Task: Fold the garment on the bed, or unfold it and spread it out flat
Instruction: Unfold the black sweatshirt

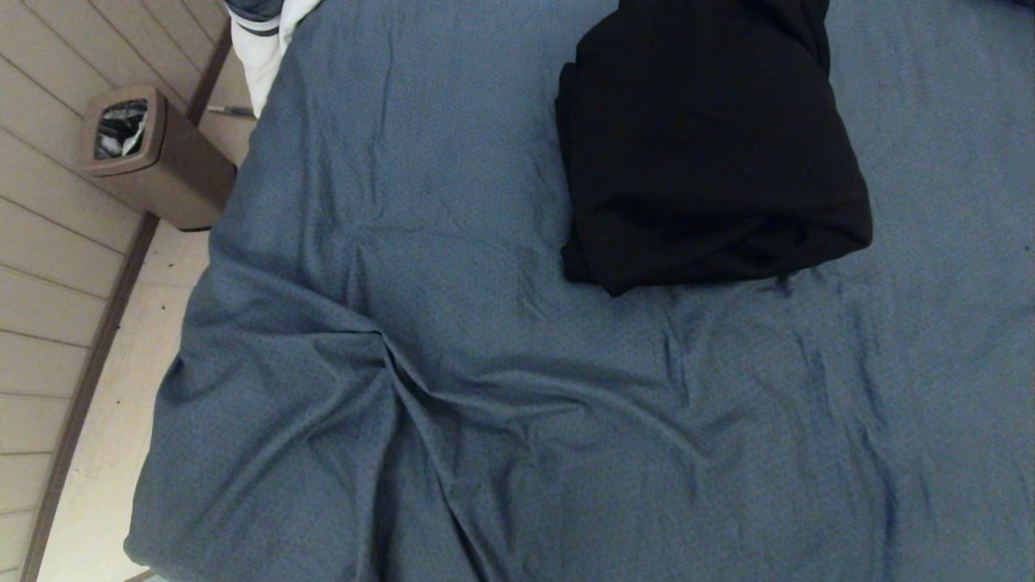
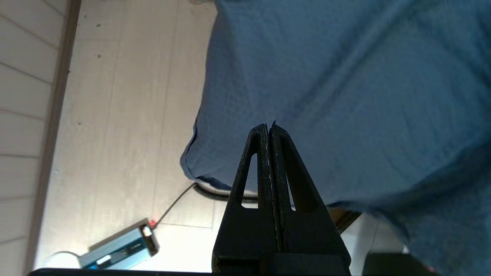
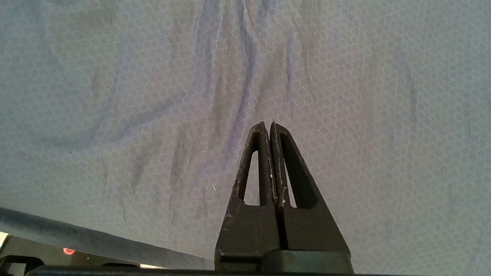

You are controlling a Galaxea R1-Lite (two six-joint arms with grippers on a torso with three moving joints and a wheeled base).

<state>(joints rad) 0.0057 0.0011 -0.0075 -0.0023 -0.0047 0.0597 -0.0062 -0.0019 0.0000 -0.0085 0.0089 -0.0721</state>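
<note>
Nearest, the left end effector point(image 2: 269, 128) hangs over the bed's point(image 1: 453, 339) near corner, fingers pressed together on nothing, with a cable point(image 2: 174, 203) on the floor beside that corner. The right end effector point(image 3: 268, 126) sits over the bed's wrinkled sheet, likewise closed and empty. Farther up the bed lies the hoodie point(image 1: 711, 153) (folded into a black bundle). Beyond the bed's left edge stands a bin point(image 1: 154, 158), and a white and dark striped cloth hangs at that edge.

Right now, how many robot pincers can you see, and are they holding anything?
2. The left pincer hangs shut over the edge of the bed, above the floor. The right pincer hangs shut over the wrinkled sheet. Both are empty; neither shows from the head view.
</note>
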